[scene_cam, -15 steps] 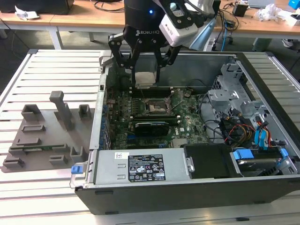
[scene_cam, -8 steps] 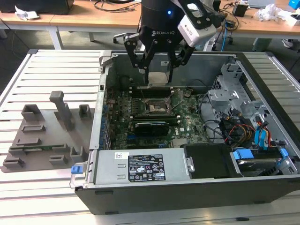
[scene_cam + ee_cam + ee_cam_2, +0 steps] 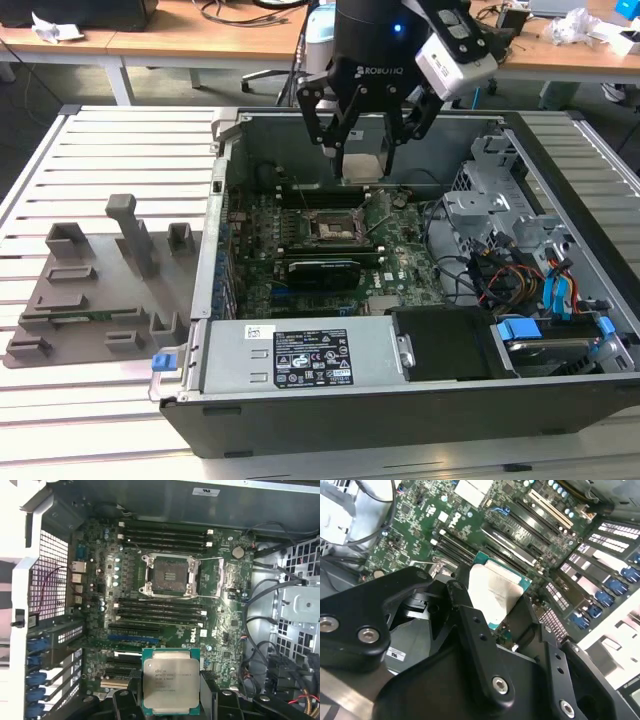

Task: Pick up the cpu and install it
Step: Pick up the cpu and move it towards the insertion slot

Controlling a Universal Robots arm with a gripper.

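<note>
1. Black gripper point(image 3: 494, 611) fingers point(image 3: 470, 625) clenched the cpu point(image 3: 170, 680) by its edges, with its silvery top showing in both wrist views.
2. The chip hung above the motherboard point(image 3: 220, 625) inside the open computer case point(image 3: 400, 425), apart from the open socket point(image 3: 167, 575).

The small square cpu point(image 3: 170, 682) has a matt silvery-grey metal top. The black gripper point(image 3: 362, 152) looks smooth, the grey metal case point(image 3: 420, 408) dull.
</note>
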